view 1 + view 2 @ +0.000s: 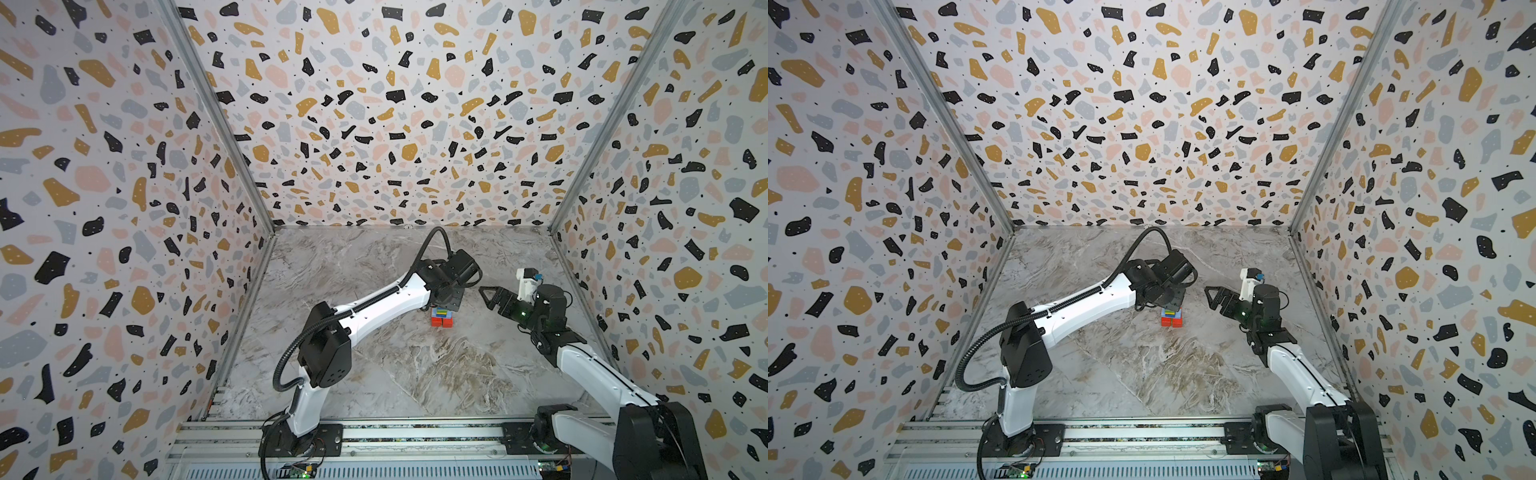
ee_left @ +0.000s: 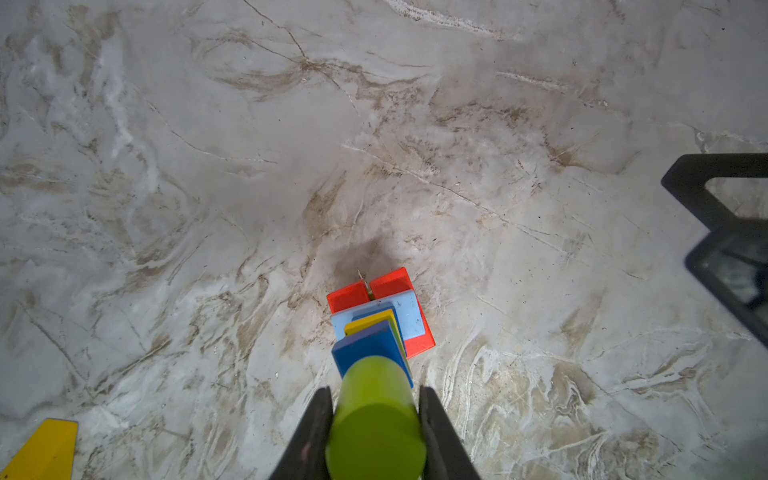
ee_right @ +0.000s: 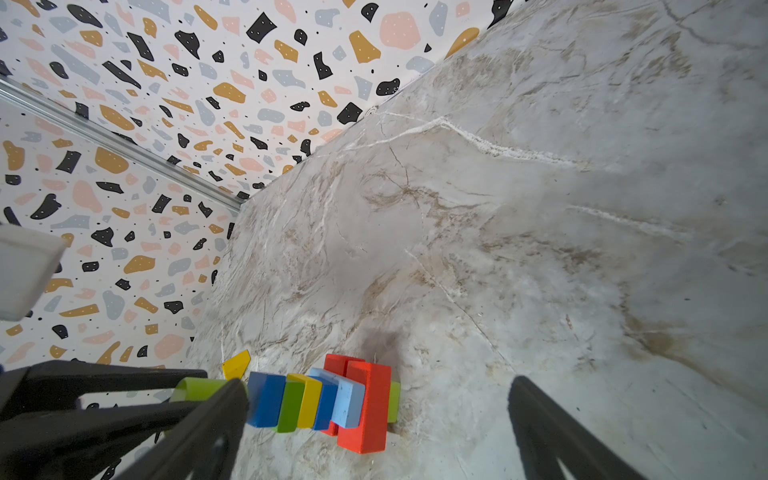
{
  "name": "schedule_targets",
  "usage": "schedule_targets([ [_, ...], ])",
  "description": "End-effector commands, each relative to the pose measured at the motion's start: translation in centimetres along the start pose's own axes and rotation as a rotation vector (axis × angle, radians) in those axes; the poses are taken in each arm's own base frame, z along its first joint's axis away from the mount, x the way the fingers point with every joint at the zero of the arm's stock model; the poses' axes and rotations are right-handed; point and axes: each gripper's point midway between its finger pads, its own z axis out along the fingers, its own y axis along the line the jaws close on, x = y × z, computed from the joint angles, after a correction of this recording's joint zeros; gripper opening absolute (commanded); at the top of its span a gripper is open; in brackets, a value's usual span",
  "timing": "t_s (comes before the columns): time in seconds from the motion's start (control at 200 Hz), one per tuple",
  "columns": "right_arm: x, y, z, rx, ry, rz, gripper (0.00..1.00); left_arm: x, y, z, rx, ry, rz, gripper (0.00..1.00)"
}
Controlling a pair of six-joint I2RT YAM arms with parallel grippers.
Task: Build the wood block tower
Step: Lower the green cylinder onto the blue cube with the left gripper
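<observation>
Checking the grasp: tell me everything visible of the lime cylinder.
The lime cylinder is a smooth, painted wood round, plain and unmarked. It stands upright, clamped at its sides by the left tool, right over the topmost blue block. Whether its base touches that block cannot be told.

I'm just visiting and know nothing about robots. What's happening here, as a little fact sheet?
Tower: wood block tower, red base, then light blue, blue, yellow, green, blue
Left side: left hand shut on the lime cylinder, over the tower's top
Right side: right hand open, empty, off to the tower's side
Loose piece: yellow block lying on the table
</observation>
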Motion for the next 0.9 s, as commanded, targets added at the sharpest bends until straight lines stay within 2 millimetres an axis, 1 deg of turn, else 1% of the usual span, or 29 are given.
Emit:
schedule_targets([
  [0.0,-0.37,0.37,-0.25,-0.017,-0.016,-0.006,0.99,-0.04,0.22,0.76,-0.009,0.001,-0.002,0.13],
  [0.185,-0.32,0.39,-0.21,-0.02,-0.015,-0.004,0.99,-0.23,0.69,0.8,-0.02,-0.003,-0.007,0.12],
  [0.456,-0.41,0.41,-0.21,-0.021,-0.017,-0.006,0.99,-0.25,0.84,0.98,-0.021,0.001,-0.009,0.11],
  [0.896,-0.31,0.4,-0.19,-0.022,-0.015,-0.005,0.99,-0.34,0.65,1.18,-0.004,0.003,-0.016,0.1],
])
